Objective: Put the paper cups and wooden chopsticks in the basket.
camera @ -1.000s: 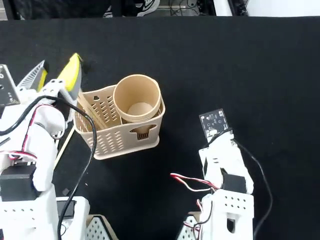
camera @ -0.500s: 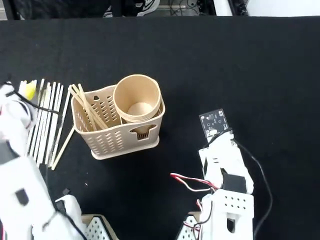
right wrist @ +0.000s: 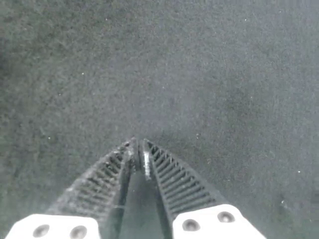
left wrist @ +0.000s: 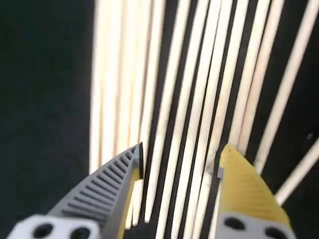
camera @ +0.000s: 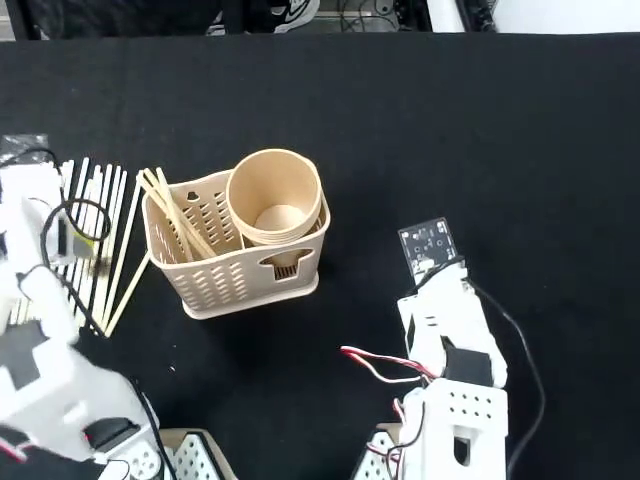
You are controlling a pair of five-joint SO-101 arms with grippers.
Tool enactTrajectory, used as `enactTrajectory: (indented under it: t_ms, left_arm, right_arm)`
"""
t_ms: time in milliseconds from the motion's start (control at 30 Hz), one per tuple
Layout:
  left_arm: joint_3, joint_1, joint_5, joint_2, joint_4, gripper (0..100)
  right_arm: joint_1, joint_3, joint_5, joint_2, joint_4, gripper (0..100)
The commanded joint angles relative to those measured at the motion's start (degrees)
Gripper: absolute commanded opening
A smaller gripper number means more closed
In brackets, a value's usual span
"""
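Observation:
A beige slotted basket (camera: 247,285) stands left of centre and holds stacked paper cups (camera: 274,197) and a few wooden chopsticks (camera: 178,215) leaning in its left half. Several more chopsticks (camera: 104,235) lie side by side on the black cloth to its left. The left arm (camera: 35,270) stands over that row. Seen from its wrist, the left gripper (left wrist: 180,153) is open, its grey and yellow fingers straddling a few of the loose chopsticks (left wrist: 197,94). My right gripper (right wrist: 138,146) is shut with nothing in it, just above bare cloth, its arm (camera: 445,330) folded at the front right.
One chopstick (camera: 126,294) lies at an angle against the basket's lower left corner. The black cloth (camera: 480,130) stretches bare to the right of and behind the basket. Cables and gear lie beyond the table's far edge.
The left arm has swung away from the basket to the left and come down over the row of loose chopsticks. The right arm has kept still.

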Motion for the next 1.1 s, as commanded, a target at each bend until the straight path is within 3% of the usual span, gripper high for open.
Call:
enactTrajectory:
  t_ms: [0, 333, 567, 1067]
  left_arm:
    - [-7.60, 0.04, -4.84, 10.20, 0.35, 20]
    - [-10.15, 0.13, -7.65, 16.88, 0.35, 2]
    - [-10.15, 0.13, -7.65, 13.98, 4.57, 3]
    - [-9.54, 3.38, -7.30, -15.56, 21.10, 3]
  right_arm:
    - [0.26, -0.13, 0.44, -0.75, -0.97, 1.4]
    - [0.26, -0.13, 0.44, -0.75, -0.97, 1.4]
    - [0.26, -0.13, 0.44, -0.75, -0.97, 1.4]
    - [0.26, -0.13, 0.44, -0.75, -0.97, 1.4]
